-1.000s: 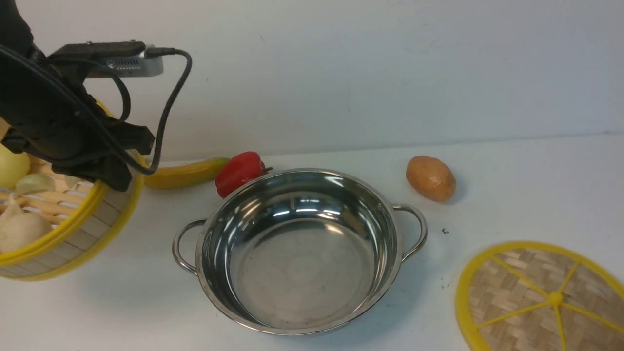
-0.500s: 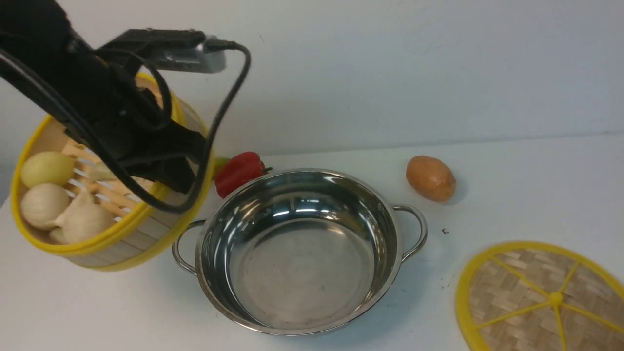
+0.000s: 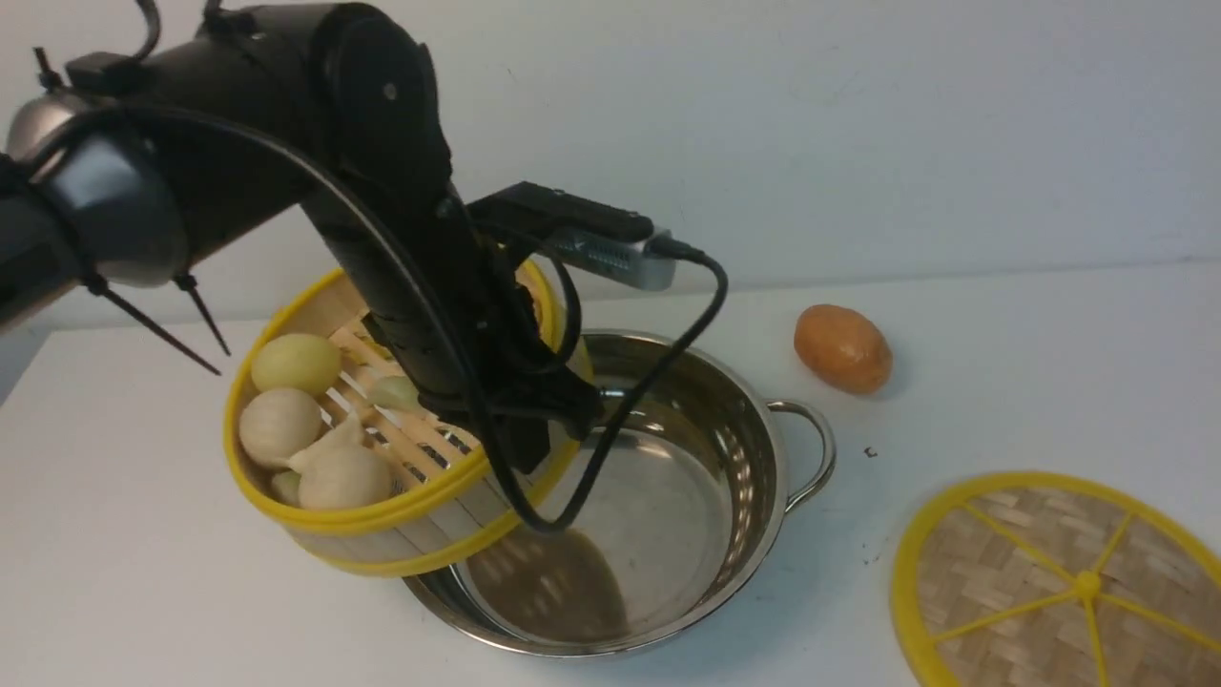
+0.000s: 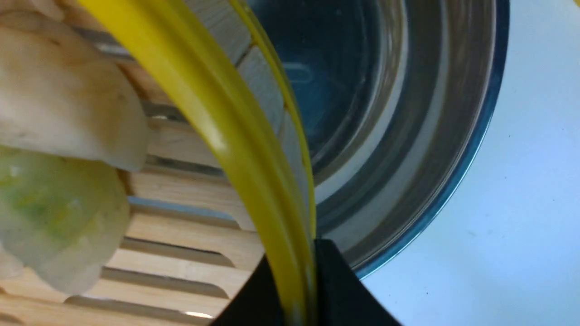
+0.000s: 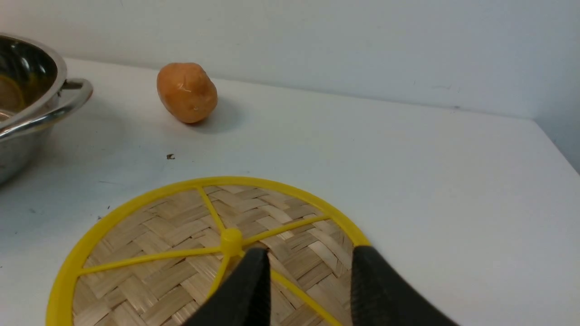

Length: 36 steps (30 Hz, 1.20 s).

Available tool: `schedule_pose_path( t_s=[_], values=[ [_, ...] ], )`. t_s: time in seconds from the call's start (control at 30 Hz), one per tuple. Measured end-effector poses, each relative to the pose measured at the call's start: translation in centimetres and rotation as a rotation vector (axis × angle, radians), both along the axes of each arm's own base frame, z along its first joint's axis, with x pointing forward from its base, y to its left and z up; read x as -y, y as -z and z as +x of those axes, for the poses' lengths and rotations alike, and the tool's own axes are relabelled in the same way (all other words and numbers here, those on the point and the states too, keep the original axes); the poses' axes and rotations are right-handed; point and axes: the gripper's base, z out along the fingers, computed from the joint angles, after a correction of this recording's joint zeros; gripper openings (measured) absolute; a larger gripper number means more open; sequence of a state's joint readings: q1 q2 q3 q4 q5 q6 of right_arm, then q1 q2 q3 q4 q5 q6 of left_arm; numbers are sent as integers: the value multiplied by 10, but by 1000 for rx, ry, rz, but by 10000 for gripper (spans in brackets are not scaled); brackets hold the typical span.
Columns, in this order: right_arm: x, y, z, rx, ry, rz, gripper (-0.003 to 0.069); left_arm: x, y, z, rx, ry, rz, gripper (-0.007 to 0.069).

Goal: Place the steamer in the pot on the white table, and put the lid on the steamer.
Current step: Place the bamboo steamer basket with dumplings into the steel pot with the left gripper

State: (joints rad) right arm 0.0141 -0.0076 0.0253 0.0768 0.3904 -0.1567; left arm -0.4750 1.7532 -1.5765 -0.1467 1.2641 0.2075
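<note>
The steamer [image 3: 367, 523], a bamboo basket with yellow rims and pale buns inside, hangs tilted over the left part of the pot [image 3: 734, 448]. My left gripper [image 3: 534, 434] is shut on its right rim. The left wrist view shows the yellow rim pinched between the black fingers [image 4: 335, 280], the slatted floor of the steamer [image 4: 190, 194] and the shiny pot [image 4: 398, 136] below. The lid [image 3: 1049, 582] lies flat on the white table [image 3: 1030, 363] at the front right. My right gripper [image 5: 310, 260] hovers part open, well above the table and short of the lid [image 5: 181, 235], touching nothing.
A brown potato [image 3: 843, 348] [image 5: 186, 92] lies behind the pot's right handle [image 3: 811, 448]. A small dark speck [image 3: 870, 452] sits between the pot and the lid. The left arm and its cable hang over the pot's back left.
My left arm has carried the steamer from the far left rightward, to over the pot's left side. It now hides the red pepper and the yellow vegetable. The lid and potato stayed put.
</note>
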Motion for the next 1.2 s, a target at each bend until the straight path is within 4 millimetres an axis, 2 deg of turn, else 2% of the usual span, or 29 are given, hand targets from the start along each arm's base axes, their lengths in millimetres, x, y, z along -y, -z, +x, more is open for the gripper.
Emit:
schedule_pose_path(
  t_s=[0.2,0.53,0.8,1.2],
  values=[
    [0,0,0,0,0,0,241,28,-1,5,27,56,-21,30],
    [0,0,0,-1,0,0,241,56,26,5,-5,123,45,30],
    [0,0,0,-1,0,0,241,68,37,0,-22,158,65,30],
    [0,0,0,-1,0,0,241,71,44,2,-36,170,74,30]
  ],
)
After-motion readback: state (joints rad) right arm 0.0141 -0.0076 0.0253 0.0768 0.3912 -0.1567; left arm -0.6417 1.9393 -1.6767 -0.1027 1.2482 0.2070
